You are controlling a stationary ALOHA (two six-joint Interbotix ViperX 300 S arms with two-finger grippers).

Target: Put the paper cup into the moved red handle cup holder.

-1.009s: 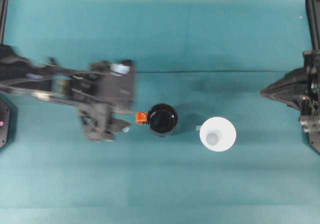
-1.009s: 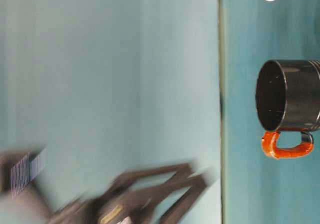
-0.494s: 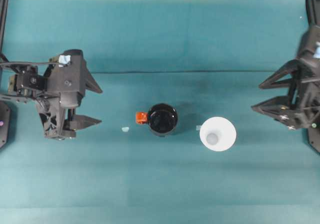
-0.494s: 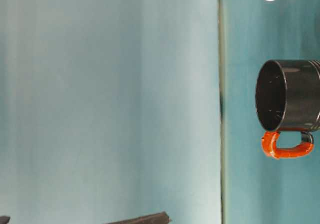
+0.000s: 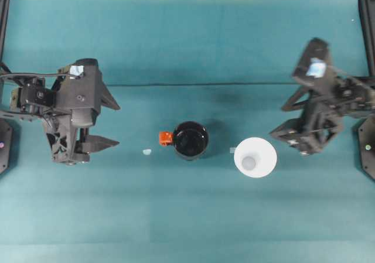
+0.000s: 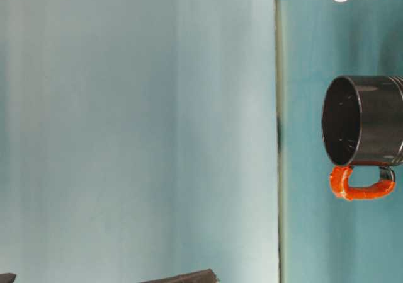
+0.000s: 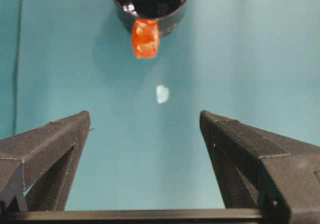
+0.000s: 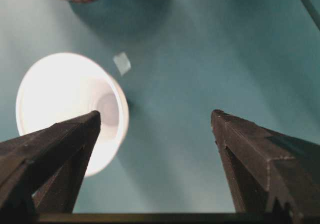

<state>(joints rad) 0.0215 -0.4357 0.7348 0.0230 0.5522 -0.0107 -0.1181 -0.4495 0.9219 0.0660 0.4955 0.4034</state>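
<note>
My right claw (image 5: 281, 119) hangs spread and empty just right of the paper cup (image 5: 255, 157), which stands right of centre on the counter (image 5: 193, 216). The red handle cup holder (image 5: 190, 140) sits at centre, handle pointing left. My left claw (image 5: 111, 123) is spread too, at the frame's left.

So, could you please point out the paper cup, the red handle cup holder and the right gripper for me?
paper cup (image 5: 255, 157): overhead view, on its white inner wall.
red handle cup holder (image 5: 190, 140): overhead view, on its dark inside.
right gripper (image 5: 280, 121): overhead view, midway between its open jaws.

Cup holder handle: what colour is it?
Red-orange handle, on a black cup holder; clearest in the table-level view.
</note>
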